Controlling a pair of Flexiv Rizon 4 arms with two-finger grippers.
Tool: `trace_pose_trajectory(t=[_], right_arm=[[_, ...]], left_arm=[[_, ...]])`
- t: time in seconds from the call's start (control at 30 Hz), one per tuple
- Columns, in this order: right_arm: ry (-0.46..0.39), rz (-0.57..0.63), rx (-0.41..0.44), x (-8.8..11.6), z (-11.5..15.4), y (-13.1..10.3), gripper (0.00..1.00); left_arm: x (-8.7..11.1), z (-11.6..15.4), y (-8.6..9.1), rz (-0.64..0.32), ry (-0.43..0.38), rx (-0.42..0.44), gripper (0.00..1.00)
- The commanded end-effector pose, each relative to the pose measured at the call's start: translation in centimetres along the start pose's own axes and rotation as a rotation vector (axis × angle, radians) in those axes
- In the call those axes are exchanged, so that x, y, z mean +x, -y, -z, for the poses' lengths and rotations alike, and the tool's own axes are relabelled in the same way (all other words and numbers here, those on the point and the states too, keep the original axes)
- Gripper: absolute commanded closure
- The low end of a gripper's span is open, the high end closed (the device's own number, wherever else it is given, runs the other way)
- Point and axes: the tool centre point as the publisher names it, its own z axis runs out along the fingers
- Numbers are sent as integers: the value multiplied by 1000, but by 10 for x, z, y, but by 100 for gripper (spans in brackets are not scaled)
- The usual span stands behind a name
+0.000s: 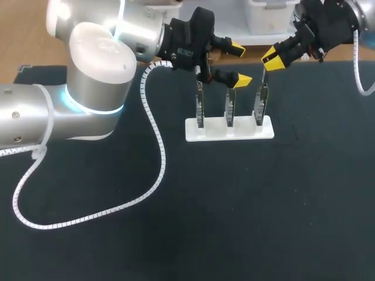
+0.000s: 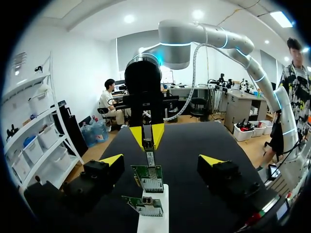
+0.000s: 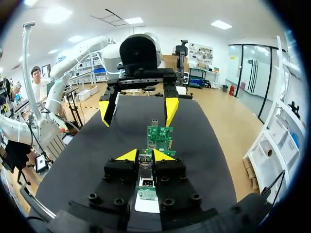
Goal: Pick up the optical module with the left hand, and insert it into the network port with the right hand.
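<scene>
L: left gripper (image 1: 240, 64) spread, empty, over holder (image 1: 266, 132) | R: right gripper (image 1: 271, 58) clamped on module (image 3: 145, 164) atop end board (image 3: 146, 190) | module likely light, stiff, delicate; pinch flat sides near top, keep it straight

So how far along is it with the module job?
The module is already picked up and at the port; all three boards stand in the white holder. In hand: the right fingers pinch the module atop the end board, while the left fingers are open by the other two, holding nothing. Finishing the insertion and letting go remain.
</scene>
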Motion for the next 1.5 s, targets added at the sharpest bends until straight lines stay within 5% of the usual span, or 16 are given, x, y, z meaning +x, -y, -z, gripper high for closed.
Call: trace_pose_trajectory(t=[0.03,1.5], right_arm=[[-10,-11,-8,5,-3,4,100],[-22,-43,-8,19,-8,1,100]], left_arm=[[-1,0,-1,3,-7,1,0],[-1,0,-1,3,-7,1,0]])
